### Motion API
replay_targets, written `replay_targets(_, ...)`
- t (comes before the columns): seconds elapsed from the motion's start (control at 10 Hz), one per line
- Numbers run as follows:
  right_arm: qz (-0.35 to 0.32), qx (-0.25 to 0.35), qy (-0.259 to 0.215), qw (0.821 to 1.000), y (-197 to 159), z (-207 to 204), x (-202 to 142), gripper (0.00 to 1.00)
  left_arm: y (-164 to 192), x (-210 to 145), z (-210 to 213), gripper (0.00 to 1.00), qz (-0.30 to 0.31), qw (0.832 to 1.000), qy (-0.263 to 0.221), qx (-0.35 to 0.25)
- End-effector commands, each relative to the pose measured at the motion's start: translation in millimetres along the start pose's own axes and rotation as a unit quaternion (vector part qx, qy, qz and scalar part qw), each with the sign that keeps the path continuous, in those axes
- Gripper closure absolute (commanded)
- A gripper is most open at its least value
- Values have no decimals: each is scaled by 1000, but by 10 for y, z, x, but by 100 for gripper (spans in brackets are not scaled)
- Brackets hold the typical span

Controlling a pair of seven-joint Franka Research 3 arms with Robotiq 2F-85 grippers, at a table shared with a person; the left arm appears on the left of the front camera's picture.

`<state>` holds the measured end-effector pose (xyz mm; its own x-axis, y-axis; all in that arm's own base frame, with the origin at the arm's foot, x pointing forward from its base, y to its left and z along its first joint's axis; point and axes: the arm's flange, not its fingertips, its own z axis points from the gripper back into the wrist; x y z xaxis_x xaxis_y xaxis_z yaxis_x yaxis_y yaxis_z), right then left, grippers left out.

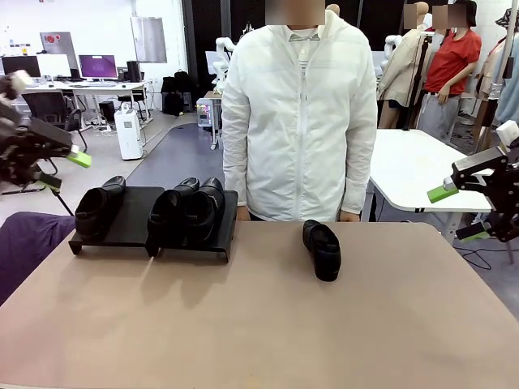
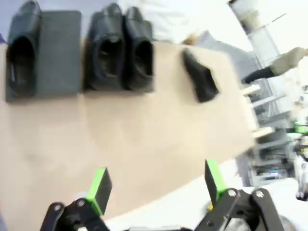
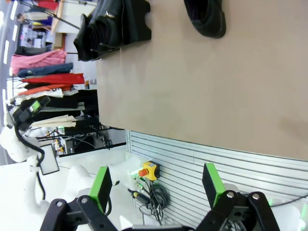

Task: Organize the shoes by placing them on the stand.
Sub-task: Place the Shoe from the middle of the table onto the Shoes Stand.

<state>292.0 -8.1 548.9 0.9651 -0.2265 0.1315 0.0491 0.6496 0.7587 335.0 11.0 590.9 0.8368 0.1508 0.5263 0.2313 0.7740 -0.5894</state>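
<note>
The black stand (image 1: 134,219) sits at the table's far left. One shoe (image 1: 99,207) lies on the left part of its left section, and two shoes (image 1: 170,212) (image 1: 207,207) lie side by side on its right section. Another shoe (image 1: 322,249) rests on the tan tabletop near the middle, in front of the person. My left gripper (image 1: 65,172) hovers open off the table's left side, holding nothing. My right gripper (image 1: 458,215) hangs open off the right side, also holding nothing. In the left wrist view, the open gripper (image 2: 156,185) looks down on the stand (image 2: 60,53) and the lone shoe (image 2: 201,77). The right wrist view has the open gripper (image 3: 156,185) and the lone shoe (image 3: 207,17).
A person in a white jacket (image 1: 300,113) stands at the table's far edge, behind the lone shoe. A purple cloth (image 1: 24,243) lies beside the table's left edge. The near half of the tabletop (image 1: 259,324) is bare. A white table (image 1: 422,166) stands behind on the right.
</note>
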Motion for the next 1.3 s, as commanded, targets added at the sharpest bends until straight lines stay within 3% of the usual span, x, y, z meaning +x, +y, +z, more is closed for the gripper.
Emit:
replay_targets(0.0, 12, 11, 0, 1000, -6, 13, 23, 0, 171, -337, 192, 0, 80, 995, 41, -41)
replay_targets(0.1, 12, 11, 0, 1000, -6, 13, 23, 0, 266, -523, 164, 0, 83, 987, 125, -59)
replay_targets(0.2, 12, 11, 0, 1000, -6, 13, 23, 0, 383, -703, 90, 0, 87, 980, 166, -64)
replay_targets(0.3, 12, 11, 0, 1000, -6, 13, 23, 0, 437, -873, 58, 0, 39, 975, 207, -66)
replay_targets(0.4, 12, 11, 0, 1000, -6, 13, 23, 0, 478, -984, 50, 0, -90, 965, 242, -34)
replay_targets(0.5, 12, 11, 0, 1000, -6, 13, 23, 0, 357, -781, 90, 0, 83, 979, 168, -83)
replay_targets(1.2, 12, 11, 0, 1000, -6, 13, 23, 0, 357, -781, 90, 0, 83, 979, 168, -83)
